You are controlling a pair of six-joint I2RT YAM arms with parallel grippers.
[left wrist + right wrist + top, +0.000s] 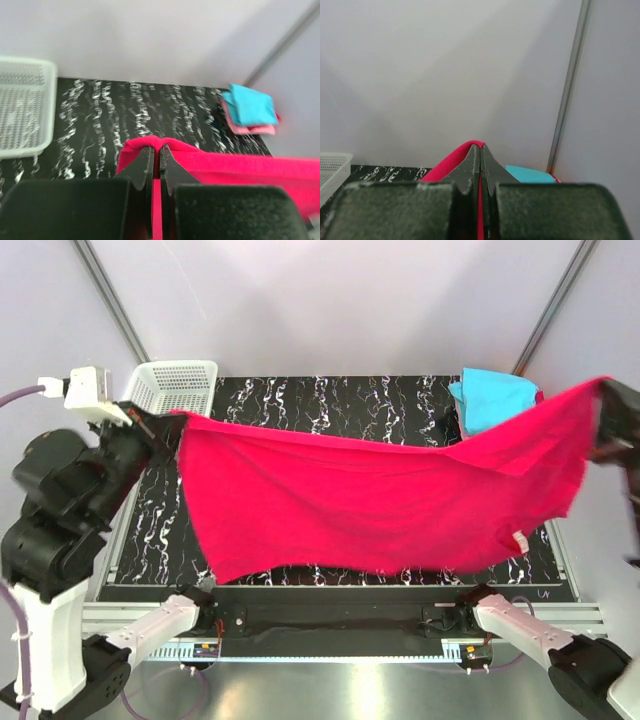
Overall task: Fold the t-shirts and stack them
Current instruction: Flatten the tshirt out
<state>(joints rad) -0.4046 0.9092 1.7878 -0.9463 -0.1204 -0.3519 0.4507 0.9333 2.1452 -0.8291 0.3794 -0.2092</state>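
Got a soft crimson t-shirt (370,505) stretched wide in the air over the black marbled table (330,400), sagging mid-span, small white label near the lower right edge. Pinched at one end by the left gripper (160,150), jaws pressed tight on a cloth fold. Same deal at the right gripper (480,149). Far right corner: folded cyan t-shirt (495,400) square on what looks like a pink t-shirt (250,129). White plastic mesh basket (175,385) back left.

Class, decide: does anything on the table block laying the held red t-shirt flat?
Nothing visible does. The red t-shirt hangs above the table; the basket sits at its far left corner, the folded stack at its far right.
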